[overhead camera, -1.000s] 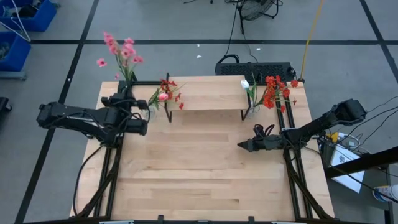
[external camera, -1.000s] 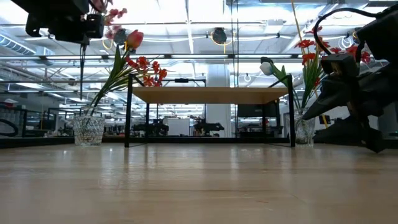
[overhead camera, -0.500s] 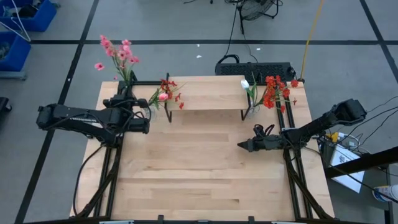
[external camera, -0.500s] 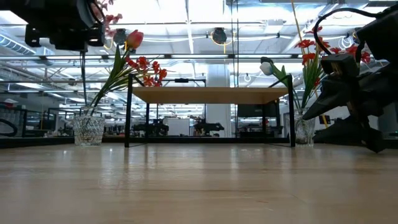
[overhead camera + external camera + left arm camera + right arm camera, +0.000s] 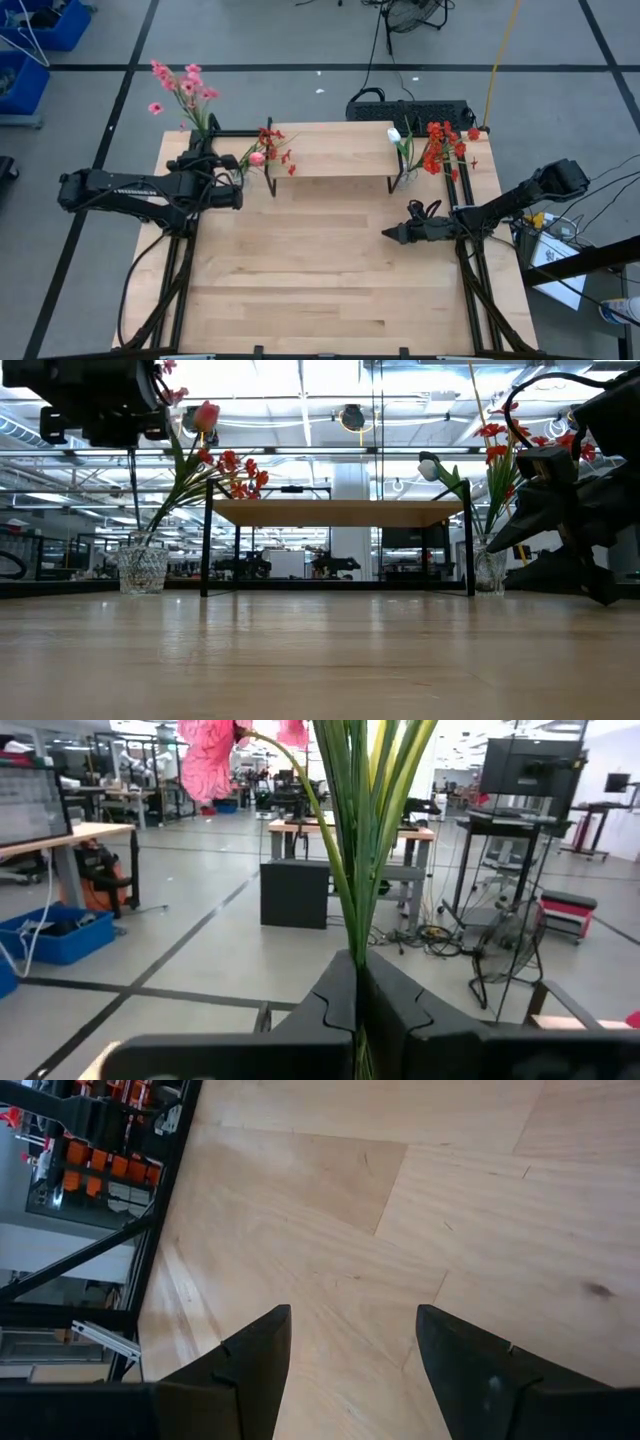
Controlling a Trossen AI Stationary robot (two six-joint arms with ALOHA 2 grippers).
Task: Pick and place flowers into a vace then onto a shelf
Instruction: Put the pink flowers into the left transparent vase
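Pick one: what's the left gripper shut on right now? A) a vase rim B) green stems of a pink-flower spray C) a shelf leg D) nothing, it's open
B. In the left wrist view the left gripper is closed around a bunch of green stems with a pink blossom above; the high view shows the pink spray rising from that gripper.

Pink flowers (image 5: pixel 178 84) (green stems), pale wooden shelf (image 5: pixel 330 150).

The worktop (image 5: pixel 330 270) is pale, smooth wood with visible grain; the shelf (image 5: pixel 330 150) is lighter wood on thin black metal legs.
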